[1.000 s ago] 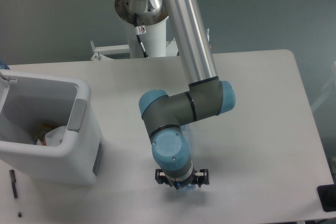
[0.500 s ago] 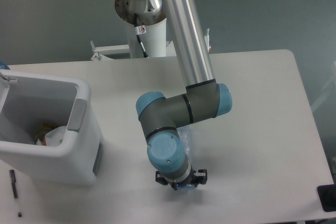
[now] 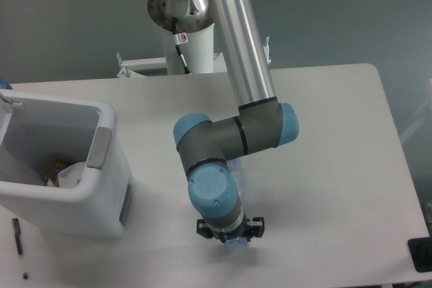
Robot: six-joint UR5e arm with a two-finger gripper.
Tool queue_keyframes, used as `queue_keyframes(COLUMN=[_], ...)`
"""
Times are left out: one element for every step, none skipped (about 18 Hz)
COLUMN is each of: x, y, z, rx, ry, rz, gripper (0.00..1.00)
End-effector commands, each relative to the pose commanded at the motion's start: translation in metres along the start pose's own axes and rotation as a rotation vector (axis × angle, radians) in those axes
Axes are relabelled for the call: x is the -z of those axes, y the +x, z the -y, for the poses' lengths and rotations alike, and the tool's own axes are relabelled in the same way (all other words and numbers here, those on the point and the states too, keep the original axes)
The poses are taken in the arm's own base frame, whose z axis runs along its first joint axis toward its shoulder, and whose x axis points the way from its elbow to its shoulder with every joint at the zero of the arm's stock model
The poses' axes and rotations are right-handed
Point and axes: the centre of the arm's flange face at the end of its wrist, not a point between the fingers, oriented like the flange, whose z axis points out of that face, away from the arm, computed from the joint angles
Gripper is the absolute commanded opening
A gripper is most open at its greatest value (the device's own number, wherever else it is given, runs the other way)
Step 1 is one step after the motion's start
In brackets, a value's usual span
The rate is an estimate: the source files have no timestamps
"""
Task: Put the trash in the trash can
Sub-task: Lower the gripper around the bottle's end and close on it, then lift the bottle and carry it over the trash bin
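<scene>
The white trash can (image 3: 108, 197) stands at the table's left side, its grey handle panel (image 3: 99, 148) facing the arm. Inside it lies a crumpled white wrapper (image 3: 71, 174) beside some coloured scraps. A sliver of clear plastic, apparently the crushed bottle (image 3: 237, 168), shows on the table just right of the arm's forearm, mostly hidden by it. My gripper (image 3: 229, 235) points straight down near the table's front edge, right of the bin. The blue wrist joint partly covers its fingers, but clear plastic shows between them.
A thin black pen (image 3: 17, 235) lies at the front left, in front of the bin. A dark object (image 3: 421, 254) sits at the front right corner. The arm's base post (image 3: 192, 48) stands behind the table's back edge.
The wrist and gripper have barely moved. The clear plastic beside the forearm was already in view. The bin and pen have not moved.
</scene>
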Motion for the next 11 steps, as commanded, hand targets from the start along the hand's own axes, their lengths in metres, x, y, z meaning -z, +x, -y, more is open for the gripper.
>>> queue_keyframes(x=[0.006, 0.009, 0.013, 0.015, 0.017, 0.021, 0.026, 0.033, 0.043, 0.052, 0.061], y=[-0.001, 0.000, -0.004, -0.004, -0.005, -0.009, -0.008, -0.012, -0.017, -0.015, -0.014], z=[0.000, 0.001, 0.001, 0.001, 0.001, 0.000, 0.000, -0.001, -0.002, -0.002, -0.003], rx=[0.005, 0.007, 0.013, 0.013, 0.016, 0.022, 0.023, 0.030, 0.040, 0.040, 0.040], ry=[0.016, 0.029, 0.039, 0.041, 0.044, 0.051, 0.063, 0.080, 0.104, 0.127, 0.145], rz=[-0.020, -0.041, -0.052, -0.054, -0.054, -0.059, -0.074, -0.095, -0.120, -0.147, -0.165], gripper=[0.40, 0.40, 0.40, 0.40, 0.40, 0.40, 0.40, 0.40, 0.40, 0.40, 0.40])
